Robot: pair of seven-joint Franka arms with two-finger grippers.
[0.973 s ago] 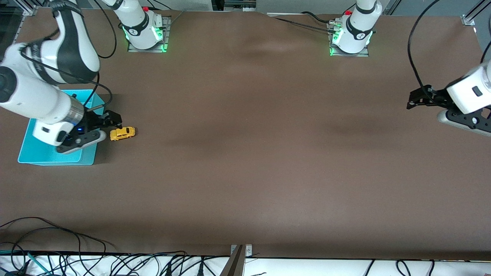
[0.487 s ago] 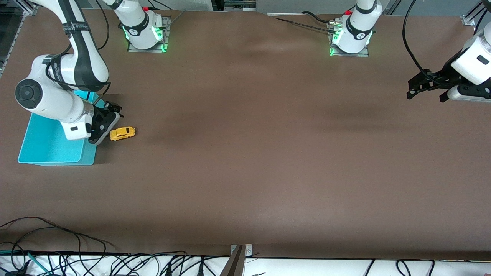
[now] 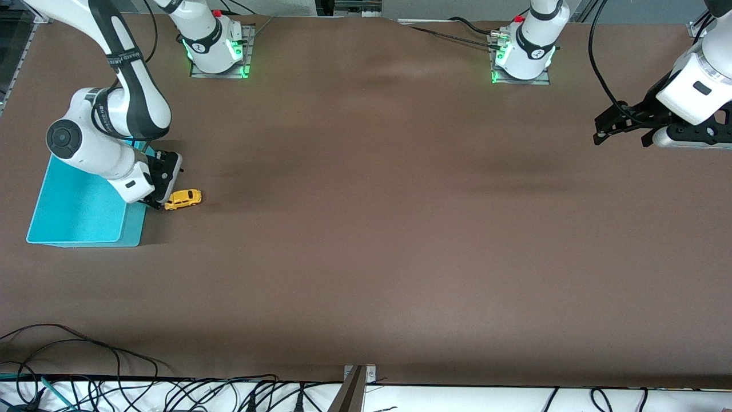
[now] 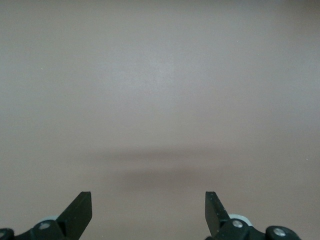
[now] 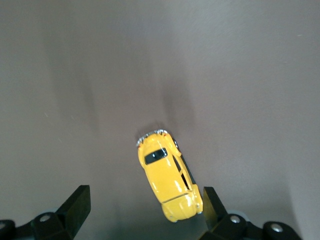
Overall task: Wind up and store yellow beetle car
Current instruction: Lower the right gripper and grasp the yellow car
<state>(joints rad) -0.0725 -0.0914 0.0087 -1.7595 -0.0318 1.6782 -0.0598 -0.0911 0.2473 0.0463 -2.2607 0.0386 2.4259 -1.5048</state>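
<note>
From the front camera, the task is looking barely begun: the yellow beetle car (image 3: 183, 199) is sitting on its wheels on the brown table (image 3: 366, 240), outside the turquoise bin (image 3: 80, 220), just off the bin's 3 o'clock wall, neither lifted nor stored. The right gripper (image 3: 155, 202) is hanging low at the car's 9 o'clock end; the left gripper (image 3: 620, 127) is waiting over bare table at the left arm's end, jaws spread. In the left wrist view, the left gripper (image 4: 148, 212) is showing two matte black fingers apart over plain felt-like cloth. In the right wrist view, the right gripper (image 5: 147, 212) is standing open, the glossy, rounded car (image 5: 169, 181) lying between its fingers, ungrasped, so winding and storing are still remaining.
</note>
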